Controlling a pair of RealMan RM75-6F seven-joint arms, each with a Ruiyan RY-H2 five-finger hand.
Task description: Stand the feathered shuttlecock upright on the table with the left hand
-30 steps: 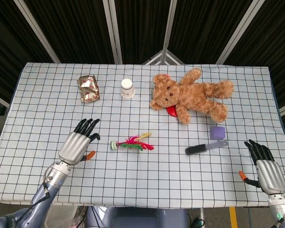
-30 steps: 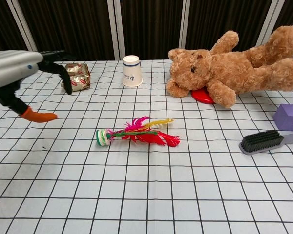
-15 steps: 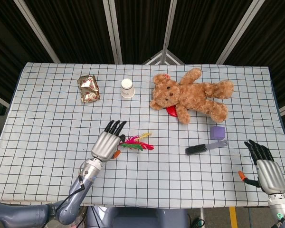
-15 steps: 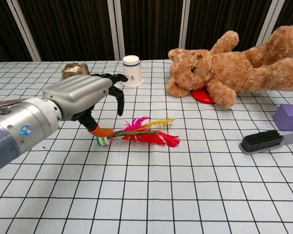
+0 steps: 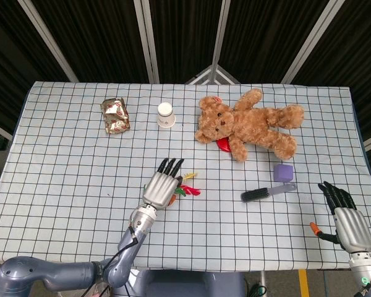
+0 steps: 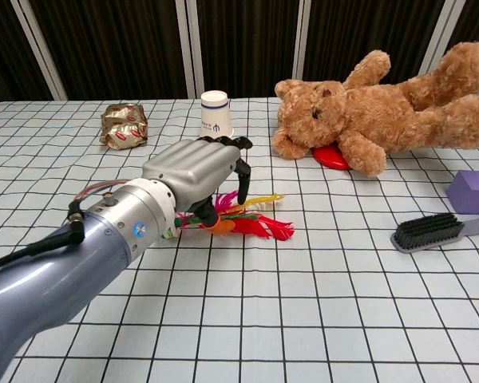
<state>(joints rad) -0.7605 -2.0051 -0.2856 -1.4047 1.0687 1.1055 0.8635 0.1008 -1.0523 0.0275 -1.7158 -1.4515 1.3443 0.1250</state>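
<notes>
The feathered shuttlecock [image 5: 189, 190] [image 6: 259, 226] lies on its side on the checked tablecloth, red, pink, green and yellow feathers pointing right. My left hand [image 5: 161, 187] [image 6: 195, 171] is right over its base end and hides the base. The dark fingers arch down over the feathers, and the orange thumb tip sits against the feather stems. I cannot see a grip on the shuttlecock. My right hand [image 5: 345, 218] rests near the table's front right corner, fingers spread, holding nothing. It does not show in the chest view.
A teddy bear [image 5: 250, 124] [image 6: 383, 112] lies at the back right over a red object [image 6: 329, 155]. A paper cup [image 5: 166, 115] [image 6: 215, 116] and a crumpled foil wrapper [image 5: 115, 115] [image 6: 124, 126] stand behind the hand. To the right are a brush [image 5: 266, 193] [image 6: 435, 230] and a purple block [image 5: 284, 172] [image 6: 473, 191].
My left hand has swept from the left to over the shuttlecock, now covering its base. The shuttlecock still lies flat. The right hand has not moved.
</notes>
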